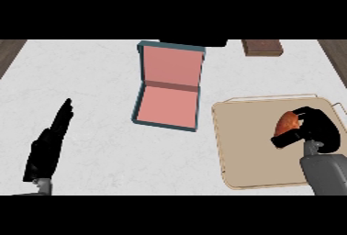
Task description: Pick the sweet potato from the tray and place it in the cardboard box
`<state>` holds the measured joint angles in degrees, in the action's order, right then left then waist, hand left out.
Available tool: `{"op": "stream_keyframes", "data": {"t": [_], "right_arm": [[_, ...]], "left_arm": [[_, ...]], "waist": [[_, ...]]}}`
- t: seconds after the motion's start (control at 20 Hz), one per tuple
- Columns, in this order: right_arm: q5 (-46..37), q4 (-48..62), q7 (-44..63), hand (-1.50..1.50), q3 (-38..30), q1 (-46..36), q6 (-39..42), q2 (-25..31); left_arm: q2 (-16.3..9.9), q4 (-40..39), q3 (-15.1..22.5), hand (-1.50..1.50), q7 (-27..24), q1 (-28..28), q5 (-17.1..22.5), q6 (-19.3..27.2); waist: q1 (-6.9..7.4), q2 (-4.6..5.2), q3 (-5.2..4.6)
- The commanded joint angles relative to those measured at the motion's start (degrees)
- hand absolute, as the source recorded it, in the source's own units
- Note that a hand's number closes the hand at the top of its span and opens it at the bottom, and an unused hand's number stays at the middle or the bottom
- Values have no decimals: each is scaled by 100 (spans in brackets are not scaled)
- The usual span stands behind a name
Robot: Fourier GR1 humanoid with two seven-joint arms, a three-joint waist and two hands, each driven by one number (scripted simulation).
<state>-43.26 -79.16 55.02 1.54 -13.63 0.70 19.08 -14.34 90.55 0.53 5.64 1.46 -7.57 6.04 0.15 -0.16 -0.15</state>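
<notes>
An orange-brown sweet potato (287, 123) sits over the right half of the beige tray (247, 147). My right hand (317, 131) is curled round it, thumb below and fingers over its top, so part of it is hidden. Whether it is lifted off the tray I cannot tell. The box (167, 87), teal outside and pink inside, lies open with its lid folded back, to the left of the tray and apart from it. My left hand (47, 147) rests open at the lower left, fingers straight and pointing up.
A dark brown block (261, 47) lies at the counter's far edge, right of the box. A dark object (196, 42) shows at the top edge behind the box. White counter (102, 69) spreads between my left hand and the box.
</notes>
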Motion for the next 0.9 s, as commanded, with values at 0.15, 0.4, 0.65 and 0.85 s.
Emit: {"op": "stream_keyframes", "data": {"t": [0.15, 0.4, 0.65, 0.85], "right_arm": [[-18, 184, -2112, 150, 809, -930, 757, 648], [86, -58, -4208, 150, 1638, -1542, 1378, 1136], [280, 713, -6352, 150, 1409, -2162, 1091, 1732], [1044, 1356, -7861, 150, 934, -2693, 1320, 1821]], "left_arm": [[93, -68, 144, 0, -10, -246, -35, -99], [168, -100, 372, 0, -72, -320, -120, -177], [128, -85, 287, 0, 60, -503, -85, -188], [292, -340, 306, 0, -179, -351, -155, -33]], "waist": [[393, 126, 33], [766, 237, 44], [590, 222, 51], [422, 171, 32]]}}
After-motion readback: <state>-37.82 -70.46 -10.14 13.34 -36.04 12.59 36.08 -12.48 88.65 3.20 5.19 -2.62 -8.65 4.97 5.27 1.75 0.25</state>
